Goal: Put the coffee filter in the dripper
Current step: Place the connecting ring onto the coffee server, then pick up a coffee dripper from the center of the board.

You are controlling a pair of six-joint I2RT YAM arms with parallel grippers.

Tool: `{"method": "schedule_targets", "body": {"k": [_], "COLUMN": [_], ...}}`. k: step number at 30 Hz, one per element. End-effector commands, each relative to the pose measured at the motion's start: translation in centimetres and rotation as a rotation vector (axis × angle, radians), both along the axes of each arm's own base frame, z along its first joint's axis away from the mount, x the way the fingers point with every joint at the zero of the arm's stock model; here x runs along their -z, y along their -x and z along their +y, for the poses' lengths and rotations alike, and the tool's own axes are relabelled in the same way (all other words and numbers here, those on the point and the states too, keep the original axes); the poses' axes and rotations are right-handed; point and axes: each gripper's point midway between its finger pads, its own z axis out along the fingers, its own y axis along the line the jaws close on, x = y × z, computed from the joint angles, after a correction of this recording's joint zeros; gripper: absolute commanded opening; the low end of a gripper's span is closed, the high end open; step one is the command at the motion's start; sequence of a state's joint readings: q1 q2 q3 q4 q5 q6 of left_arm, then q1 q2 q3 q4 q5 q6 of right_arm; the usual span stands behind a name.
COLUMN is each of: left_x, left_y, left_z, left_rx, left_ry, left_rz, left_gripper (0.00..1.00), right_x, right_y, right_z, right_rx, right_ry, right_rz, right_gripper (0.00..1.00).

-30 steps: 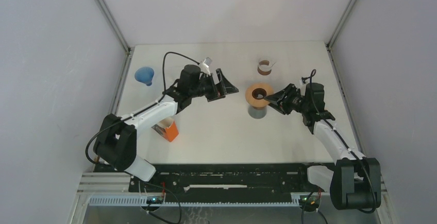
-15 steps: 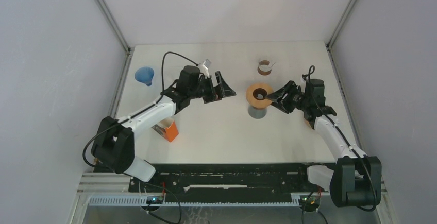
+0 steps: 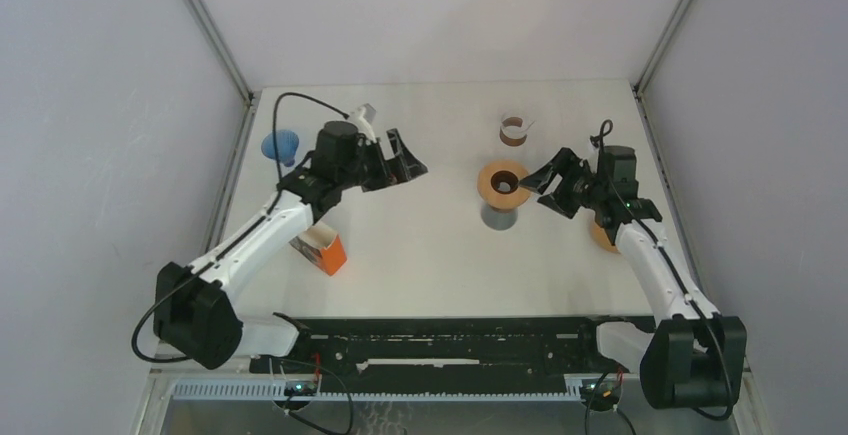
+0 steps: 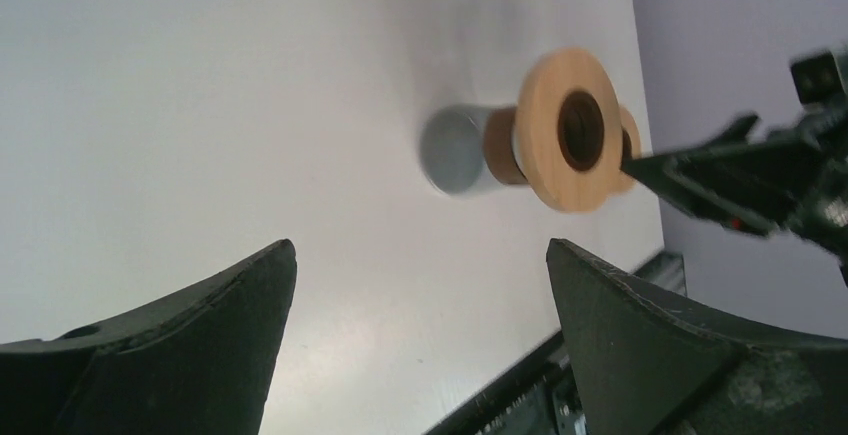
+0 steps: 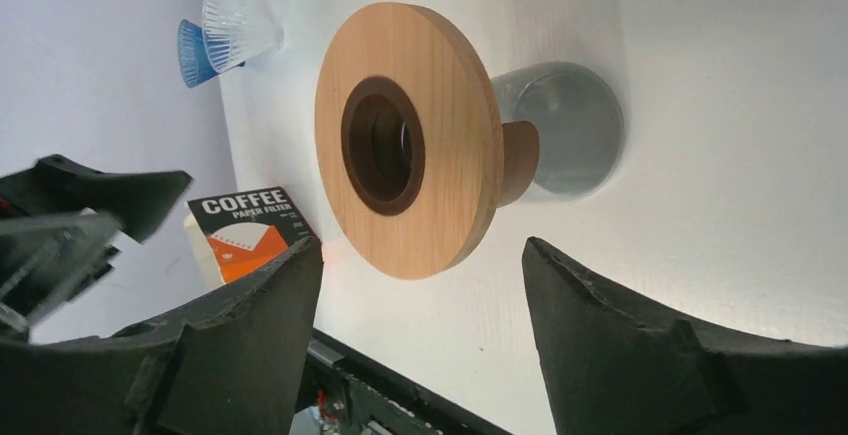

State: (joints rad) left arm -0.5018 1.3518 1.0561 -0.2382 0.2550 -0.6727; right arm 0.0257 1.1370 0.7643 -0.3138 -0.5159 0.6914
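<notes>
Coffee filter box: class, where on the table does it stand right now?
In the top view the coffee filter box stands left of centre, beside the left arm, nearer the bases than the blue dripper.

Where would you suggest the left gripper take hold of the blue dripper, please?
From the top view, the blue dripper seems to stand mouth-up, with a wide rim over a narrow foot. I'd pinch one side of the rim from above with the left gripper, one finger inside the cone; that arm is nearer.
</notes>
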Motion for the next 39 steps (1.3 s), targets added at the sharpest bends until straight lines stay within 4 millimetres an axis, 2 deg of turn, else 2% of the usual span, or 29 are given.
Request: {"method": "schedule_targets", "body": {"k": [1, 6, 9, 16, 22, 24, 25, 29, 35, 39], "left_x": [-3.9, -4.0, -3.5, -0.5, 2.5, 3.2, 4.4, 6.5, 7.0, 7.2], "left_y": [-1.7, -2.8, -3.7, -7.1, -10.9, -11.5, -12.0, -13.8, -16.3, -17.5], "left_z": [5.7, 11.9, 14.7, 19.9, 23.5, 24.0, 24.2, 24.1, 24.4, 24.4], "left_rx": [-0.148, -0.306, -0.377, -0.536, -0.635, -0.648, -0.653, -0.638, -0.634, -0.622], "left_ry": [-0.064, -0.099, -0.085, -0.114, -0.195, -0.212, -0.222, -0.171, -0.136, -0.13], "left_rz": [-0.123, -0.119, -0.094, -0.011, 0.066, 0.076, 0.102, 0.14, 0.135, 0.135], "left_gripper": [1.0, 1.0, 1.0, 0.99, 0.91, 0.9, 0.9, 0.82, 0.72, 0.58], "right_x": [-3.2, -5.4, -6.3, -7.4, -7.3, -7.5, -7.6, -7.7, -7.4, -7.1], "right_y": [0.4, 1.8, 2.7, 4.9, 6.7, 6.9, 7.0, 7.5, 8.1, 8.2], "right_z": [-1.6, -2.3, -2.7, -3.4, -3.9, -4.0, -4.0, -4.1, -4.3, -4.6], "right_rx": [-0.004, 0.012, 0.016, 0.023, 0.04, 0.043, 0.044, 0.046, 0.054, 0.06], "right_ry": [0.13, 0.193, 0.239, 0.298, 0.317, 0.319, 0.32, 0.328, 0.331, 0.345], "right_rz": [-0.134, -0.218, -0.267, -0.332, -0.356, -0.361, -0.366, -0.374, -0.359, -0.348], "right_gripper": [0.82, 0.85, 0.85, 0.86, 0.86, 0.86, 0.86, 0.86, 0.86, 0.86]}}
